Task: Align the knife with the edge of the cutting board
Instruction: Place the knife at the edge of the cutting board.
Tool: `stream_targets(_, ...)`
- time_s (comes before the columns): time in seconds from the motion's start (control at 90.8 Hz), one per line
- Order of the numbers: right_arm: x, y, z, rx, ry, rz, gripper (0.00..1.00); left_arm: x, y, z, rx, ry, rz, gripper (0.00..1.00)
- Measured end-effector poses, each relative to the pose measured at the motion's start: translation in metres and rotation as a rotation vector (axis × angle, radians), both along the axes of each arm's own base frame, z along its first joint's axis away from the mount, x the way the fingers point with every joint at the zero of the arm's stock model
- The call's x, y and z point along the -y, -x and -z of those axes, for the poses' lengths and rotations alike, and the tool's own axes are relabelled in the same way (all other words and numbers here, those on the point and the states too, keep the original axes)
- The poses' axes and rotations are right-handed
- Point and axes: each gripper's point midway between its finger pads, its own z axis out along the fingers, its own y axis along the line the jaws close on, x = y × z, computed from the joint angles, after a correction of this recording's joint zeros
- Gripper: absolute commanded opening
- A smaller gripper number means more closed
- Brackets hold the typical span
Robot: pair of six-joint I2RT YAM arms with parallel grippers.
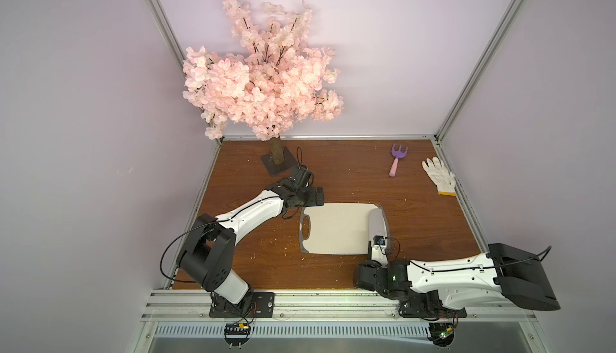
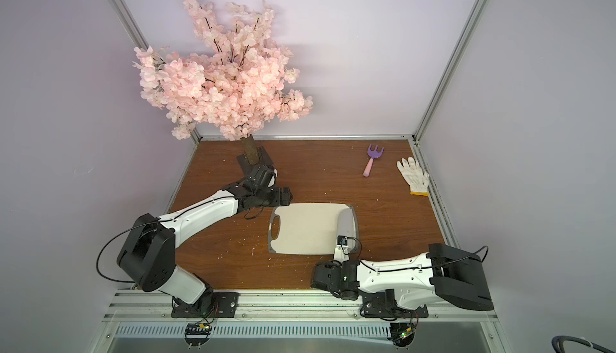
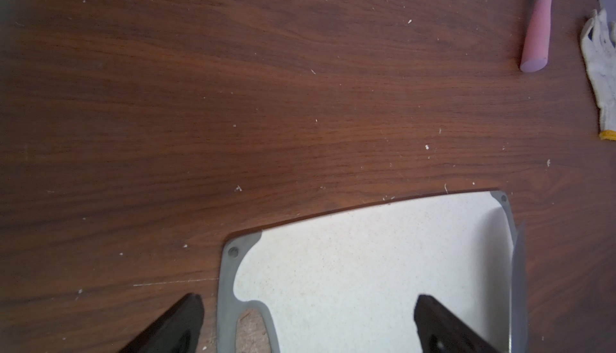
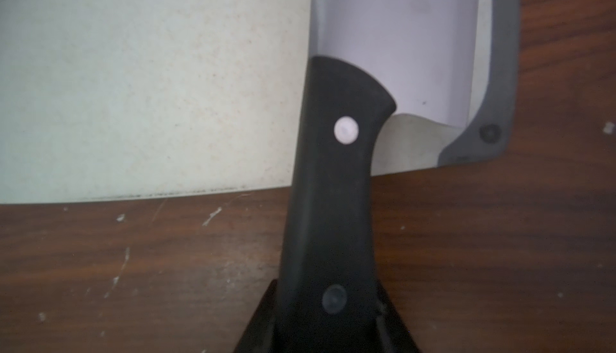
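Two states: right jaws clamp knife point(image 4: 328, 201); left jaws wide.

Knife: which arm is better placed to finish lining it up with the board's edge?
Right. The right gripper is shut on the knife by its black handle, blade over the cutting board beside its grey rim. The left gripper hangs open at the handle-hole end, holding nothing.

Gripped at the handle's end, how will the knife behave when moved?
The knife looks rigid. Its broad blade probably makes it front-heavy, so it may pivot in the shut right gripper. The smooth blade should slide easily over the cutting board.
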Motion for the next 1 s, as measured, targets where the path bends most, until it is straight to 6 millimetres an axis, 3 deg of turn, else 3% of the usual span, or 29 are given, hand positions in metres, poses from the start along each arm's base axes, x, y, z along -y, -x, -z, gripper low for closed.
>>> stream_targets(0.341, 0.018, 0.012, 0.0, -0.057, 0.012, -0.006, 0.0, -0.006, -0.004, 0.0, -0.002, 0.002, -0.016, 1.0)
stream_targets(0.694, 0.015, 0.011, 0.003, -0.06, 0.082, -0.046, 0.02, -0.009, -0.005, 0.0, -0.004, 0.007, -0.023, 1.0)
stream_targets(1.002, 0.012, 0.007, 0.003, -0.052, 0.082, -0.041, 0.24, -0.009, -0.005, 0.0, -0.005, 0.008, -0.022, 1.0)
